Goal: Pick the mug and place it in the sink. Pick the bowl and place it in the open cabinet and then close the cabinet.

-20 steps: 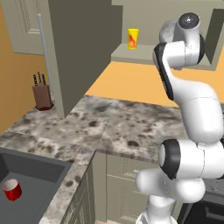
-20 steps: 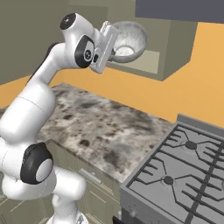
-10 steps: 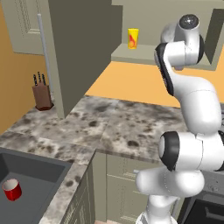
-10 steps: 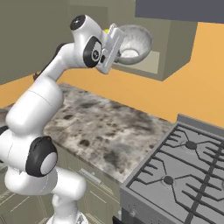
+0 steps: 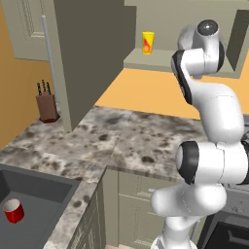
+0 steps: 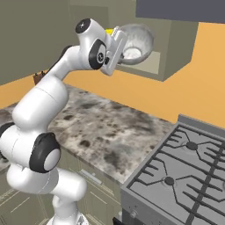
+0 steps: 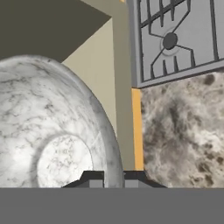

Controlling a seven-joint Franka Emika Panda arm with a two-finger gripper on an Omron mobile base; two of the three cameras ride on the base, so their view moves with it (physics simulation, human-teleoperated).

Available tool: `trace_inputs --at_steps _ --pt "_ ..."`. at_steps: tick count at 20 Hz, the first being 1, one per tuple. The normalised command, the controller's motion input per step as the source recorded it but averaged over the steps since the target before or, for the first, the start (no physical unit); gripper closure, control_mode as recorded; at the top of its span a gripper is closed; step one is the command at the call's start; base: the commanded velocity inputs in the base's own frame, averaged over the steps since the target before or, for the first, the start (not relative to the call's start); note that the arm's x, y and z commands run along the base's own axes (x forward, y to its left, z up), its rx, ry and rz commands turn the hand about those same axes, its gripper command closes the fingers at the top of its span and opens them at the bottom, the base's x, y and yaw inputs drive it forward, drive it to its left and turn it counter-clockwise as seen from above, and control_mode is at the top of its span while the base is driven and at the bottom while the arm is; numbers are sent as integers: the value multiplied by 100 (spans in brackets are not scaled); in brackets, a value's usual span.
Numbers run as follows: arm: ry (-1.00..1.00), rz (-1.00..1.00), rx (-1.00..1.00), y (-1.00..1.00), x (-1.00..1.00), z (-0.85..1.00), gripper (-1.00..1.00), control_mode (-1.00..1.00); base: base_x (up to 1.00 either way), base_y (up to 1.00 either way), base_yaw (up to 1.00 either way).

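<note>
My gripper (image 6: 123,44) is shut on the rim of the grey-white marbled bowl (image 6: 135,42). It holds the bowl tilted on its side at the mouth of the open cabinet (image 6: 176,48), just above the shelf. In the hand view the bowl (image 7: 52,131) looms at the left, its rim pinched between the fingertips (image 7: 92,179). The cabinet door (image 5: 87,53) stands swung open, its silver bar handle (image 5: 46,63) at the left. The red mug (image 5: 13,210) stands upright in the dark sink (image 5: 34,192) at the lower left.
A yellow cup (image 5: 148,43) stands on the cabinet shelf. A knife block (image 5: 47,104) sits on the speckled counter (image 5: 131,141) beside the open door. A gas stove (image 6: 184,176) adjoins the counter on the right, below the bowl's side.
The arm's upper links have swung a little toward the cabinet. The bowl stays in the grip and has shifted slightly toward the shelf. The mug has not moved.
</note>
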Motion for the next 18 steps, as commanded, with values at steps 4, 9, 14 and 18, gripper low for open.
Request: trace_inputs --at_steps 4,9,14,18 --pt "-17 0 -4 -3 21 0 100 -100 0 0 0" --pt "-1 0 0 0 20 0 100 -100 0 0 0" --pt "1 -1 0 0 2 -10 -100 -100 0 0 0" --pt "0 -2 0 0 0 2 -100 -100 0 0 0"
